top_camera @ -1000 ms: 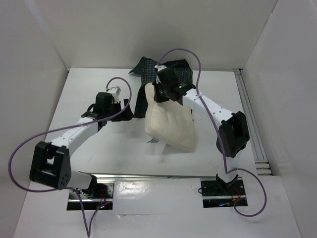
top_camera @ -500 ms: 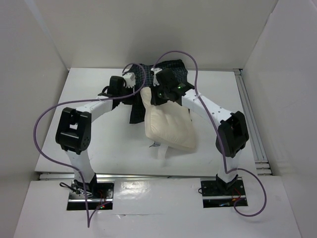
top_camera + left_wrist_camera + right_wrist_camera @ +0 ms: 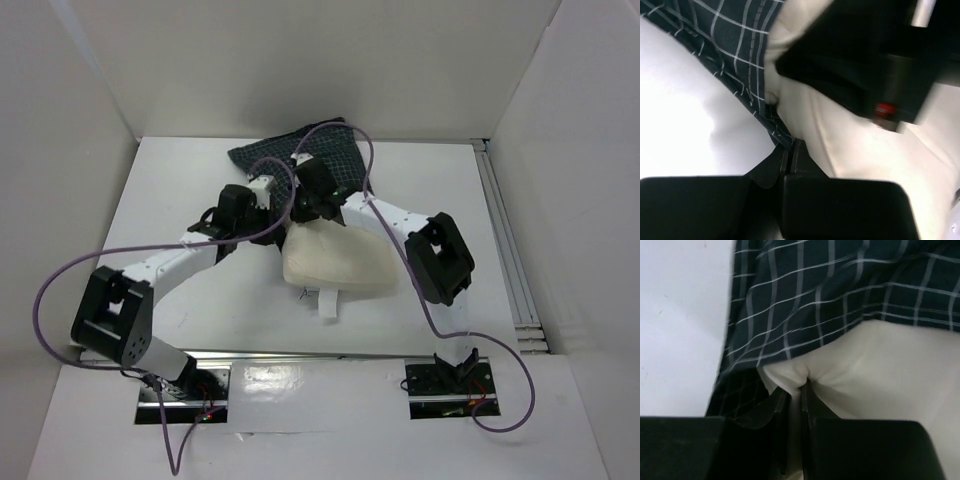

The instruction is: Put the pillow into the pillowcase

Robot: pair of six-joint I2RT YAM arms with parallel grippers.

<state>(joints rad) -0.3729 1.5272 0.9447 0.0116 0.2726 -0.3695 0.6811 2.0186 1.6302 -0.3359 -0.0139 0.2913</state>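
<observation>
From above, the pillow point(image 3: 340, 262) lies across the middle of the white worktop point(image 3: 170, 190). Its far-left end sits under the near edge of the pillowcase point(image 3: 318, 158), which spreads toward the far wall.

In the left wrist view, the left claw point(image 3: 791, 150) is pressed closed on the pillowcase's hem, with cream fabric just to the right.

In the right wrist view, the right claw point(image 3: 795, 390) pinches a fold of the pillow just below the checked edge.

the plump cream pillow point(image 3: 340, 265) lies on the table point(image 3: 190, 180) with its far-left end held up in the right gripper; its far edge is overlapped by the dark, white-checked pillowcase point(image 3: 335, 150), which is spread rumpled just beyond it.
</observation>
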